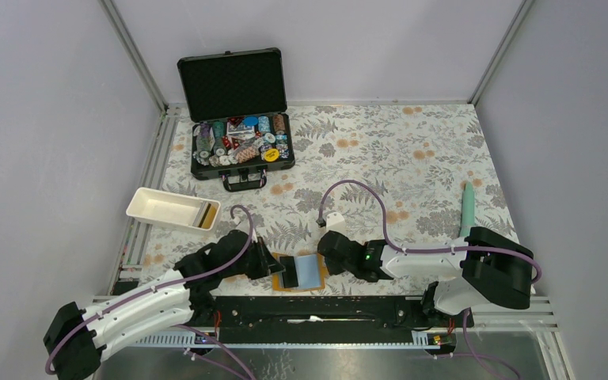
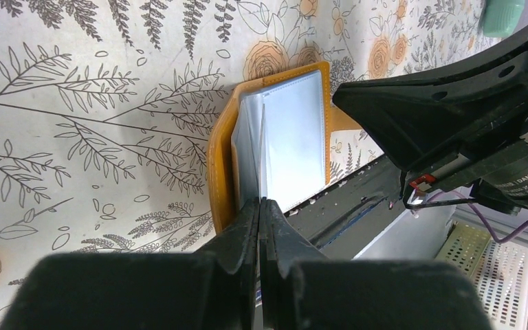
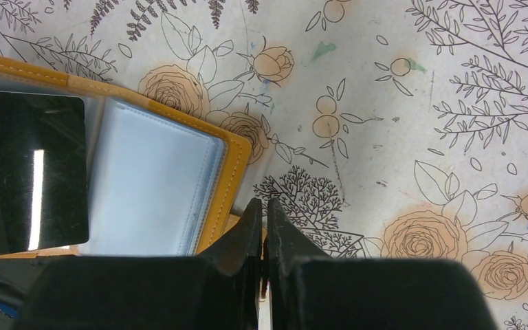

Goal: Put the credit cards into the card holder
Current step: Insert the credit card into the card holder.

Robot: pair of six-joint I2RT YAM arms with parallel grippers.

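Floral cloth (image 1: pixel 412 158) is covering the table, with grey walls around it. Wallet (image 1: pixel 301 288) is lying open at the near edge, just ahead of the black rail (image 1: pixel 309 313), between the two grippers. It's showing an orange leather-like cover with a stitched rim, and pale blue-clear sleeves (image 2: pixel 295 137) are fanning up, soft and glossy. Black card (image 3: pixel 31 172) is sitting over the wallet's left half, shiny, with a rounded corner catching a white light streak. Its left side is getting cut off in the right wrist view, and from the top it's showing plainly as a dark rectangle. Left gripper (image 2: pixel 260 205) is clamping tight on a thin sheet seen edge-on in its own view, lining up with the black card. Its fingers are blocking the wallet's near rim there. Right gripper (image 3: pixel 262 206) is sitting at the wallet's right side, fingers pressed together, tips down at the corner by the orange tab (image 2: pixel 345 122). Can't tell whether the tab is caught between them, since the tips are hiding it. Farther out, a white tray (image 1: pixel 146 204) is sitting to the left, holding a small brown-gold item too small to read. Black case (image 1: pixel 233 83) is standing open at the far side, foam-lined lid up, chips (image 1: pixel 241 142) jumbled inside. Teal thing (image 1: pixel 468 207) is lying near the right edge, shape unclear.
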